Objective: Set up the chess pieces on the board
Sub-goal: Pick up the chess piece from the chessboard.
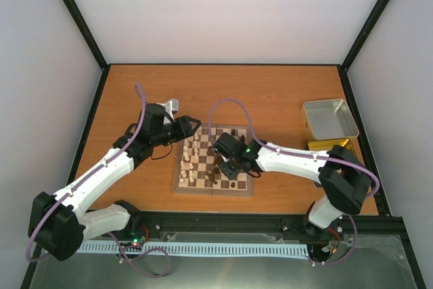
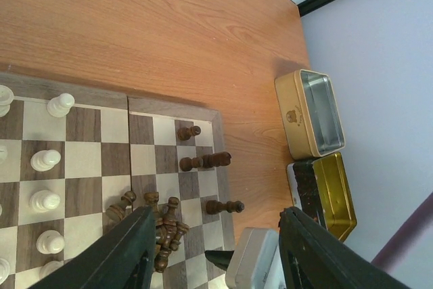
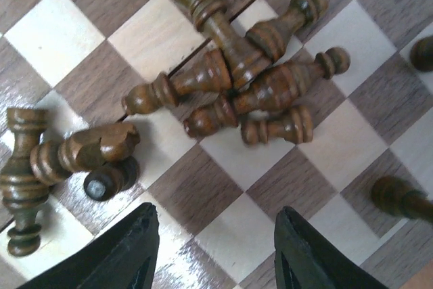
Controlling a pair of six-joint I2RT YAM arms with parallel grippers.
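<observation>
The board [image 1: 196, 191] lies mid-table. Cream-white chessmen [image 1: 193, 157] stand on its left half. Several dark brown chess pieces lie in a heap [image 3: 243, 82] on the board, with a few more lying to the left [image 3: 67, 153]. The heap also shows in the left wrist view [image 2: 166, 225], beyond it a few dark pieces [image 2: 205, 161] near the board's edge. My right gripper [image 3: 213, 252] is open and empty, low over bare squares [image 3: 284, 181] just beside the heap. My left gripper [image 2: 216, 252] is open and empty, hovering at the board's far left corner [image 1: 191, 126].
An open silver tin [image 1: 329, 118] and a gold tin [image 1: 331, 145] sit at the right of the table; both show in the left wrist view [image 2: 313, 109] [image 2: 325, 191]. Black frame posts and white walls enclose the table. The right arm's grey wrist [image 2: 254, 262] is between my left fingers' view.
</observation>
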